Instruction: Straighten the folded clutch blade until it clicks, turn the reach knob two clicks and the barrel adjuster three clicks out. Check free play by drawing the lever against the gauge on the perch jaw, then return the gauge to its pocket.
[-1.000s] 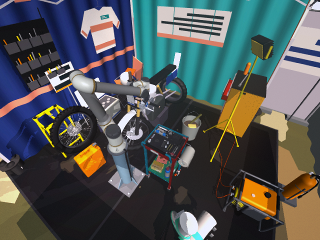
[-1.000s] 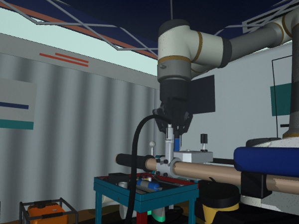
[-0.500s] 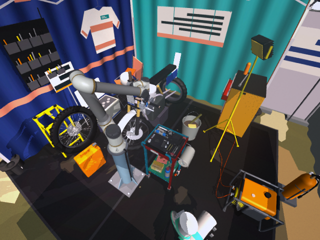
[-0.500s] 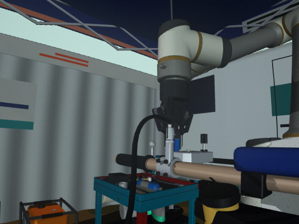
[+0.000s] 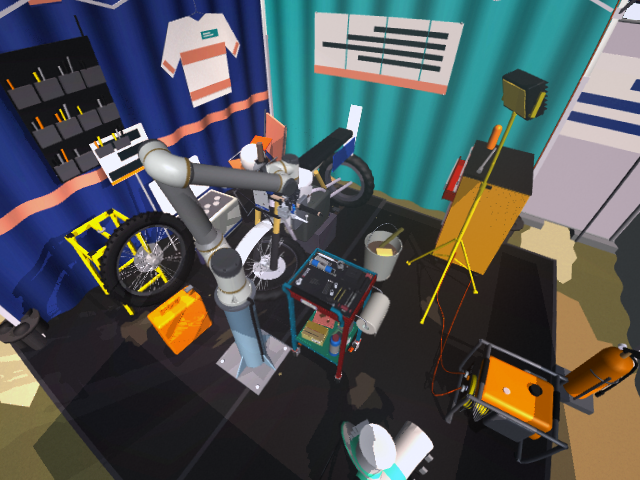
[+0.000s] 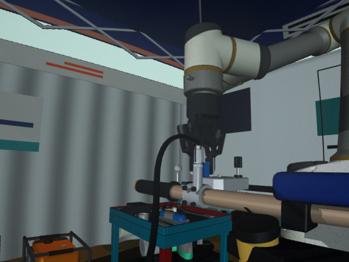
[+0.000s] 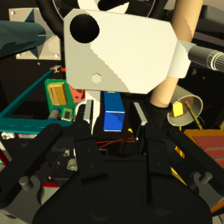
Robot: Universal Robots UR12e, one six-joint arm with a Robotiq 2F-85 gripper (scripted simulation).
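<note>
The blue gauge [image 7: 113, 112] is partly hidden under the white perch block [image 7: 120, 53] and stands upright between my fingers, by the grey barrel adjuster [image 6: 198, 163]. My gripper [image 7: 115, 112] points straight down over the perch clamp [image 6: 192, 195] on the tan handlebar [image 6: 244, 201] and is open, holding nothing. From the second side camera the gauge [image 6: 206, 168] shows as a small blue block just behind the adjuster, under the fingers [image 6: 200, 154]. A black cable [image 6: 158, 180] arcs down from the adjuster. The black grip [image 6: 151, 186] ends the bar on the left.
The motorcycle [image 5: 289, 206] fills the space under the arm. A teal tool cart [image 5: 331, 289] stands just below the handlebar, with a bucket [image 5: 383, 250] beside it. A black-capped knob [image 6: 238, 166] rises from the white block right of the gripper.
</note>
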